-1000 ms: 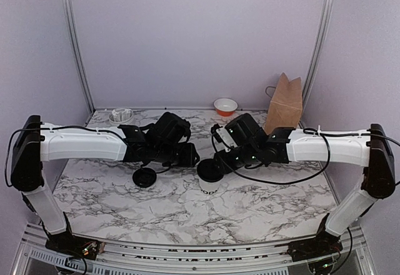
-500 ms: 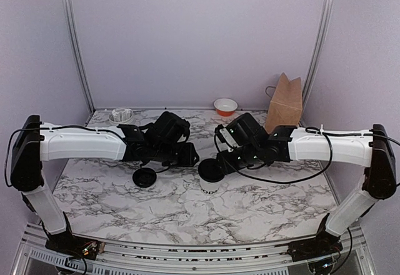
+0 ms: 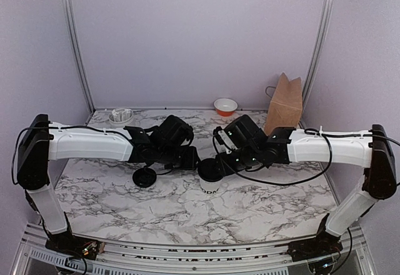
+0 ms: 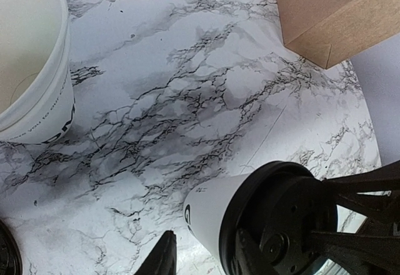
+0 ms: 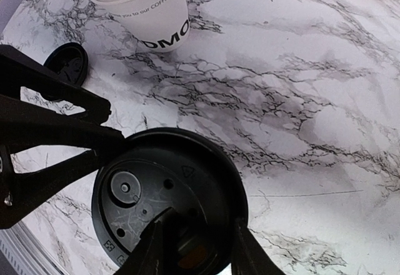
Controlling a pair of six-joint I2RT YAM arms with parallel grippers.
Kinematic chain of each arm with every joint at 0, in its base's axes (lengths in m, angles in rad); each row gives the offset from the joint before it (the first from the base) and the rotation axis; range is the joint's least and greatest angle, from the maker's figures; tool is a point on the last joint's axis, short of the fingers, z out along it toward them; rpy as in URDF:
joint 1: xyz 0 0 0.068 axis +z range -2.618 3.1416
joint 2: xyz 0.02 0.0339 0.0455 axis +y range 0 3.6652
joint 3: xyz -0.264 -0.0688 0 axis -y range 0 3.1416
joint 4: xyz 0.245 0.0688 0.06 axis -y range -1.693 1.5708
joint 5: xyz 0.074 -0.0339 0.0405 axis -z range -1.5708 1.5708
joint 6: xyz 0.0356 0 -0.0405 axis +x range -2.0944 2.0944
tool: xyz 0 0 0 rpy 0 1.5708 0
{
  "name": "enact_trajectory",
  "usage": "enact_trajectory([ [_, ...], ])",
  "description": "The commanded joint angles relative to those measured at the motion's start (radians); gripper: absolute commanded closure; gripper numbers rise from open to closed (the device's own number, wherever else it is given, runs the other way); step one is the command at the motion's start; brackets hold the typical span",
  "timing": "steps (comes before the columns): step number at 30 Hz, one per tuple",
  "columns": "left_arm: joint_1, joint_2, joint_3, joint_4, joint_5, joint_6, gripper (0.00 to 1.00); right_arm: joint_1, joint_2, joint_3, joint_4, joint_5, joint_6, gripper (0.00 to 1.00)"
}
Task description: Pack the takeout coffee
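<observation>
The takeout coffee cup (image 3: 210, 186) is small and white with dark lettering, and stands upright at mid-table. A black round lid (image 3: 209, 171) sits on its rim. My right gripper (image 3: 217, 162) is above it, closing on the near edge of the lid (image 5: 169, 194), one finger on top and one outside the rim. My left gripper (image 3: 189, 160) is open just left of the cup. In the left wrist view the cup (image 4: 209, 215) lies at the lower right, with a gap at the left finger (image 4: 164, 256).
A stack of white cups (image 5: 147, 6) stands left of the coffee, hidden under my left arm in the top view. A spare black lid (image 3: 145, 177) lies flat on the marble. A brown paper bag (image 3: 284, 105), a red-and-white bowl (image 3: 225, 106) and a small dish (image 3: 120, 115) stand at the back.
My left gripper has dipped slightly. My right gripper has stayed over the cup with the lid. The cup has not moved.
</observation>
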Motion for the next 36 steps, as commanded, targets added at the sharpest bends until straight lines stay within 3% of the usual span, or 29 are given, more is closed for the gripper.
enact_trajectory([
  [1, 0.006, 0.007, 0.031, -0.005, -0.002, 0.009, 0.66, 0.011, 0.034, 0.03, 0.003, -0.01, -0.015, 0.66],
  [11, 0.008, 0.035, 0.028, -0.007, 0.017, 0.011, 0.66, 0.011, 0.057, 0.028, 0.025, -0.014, -0.052, 0.68],
  [26, 0.002, 0.056, -0.143, 0.025, 0.025, -0.057, 0.67, 0.012, 0.053, 0.002, 0.043, -0.017, -0.041, 0.68],
  [36, -0.009, 0.015, -0.092, 0.017, 0.011, -0.037, 0.67, 0.012, 0.001, 0.04, 0.025, 0.015, -0.023, 0.64],
])
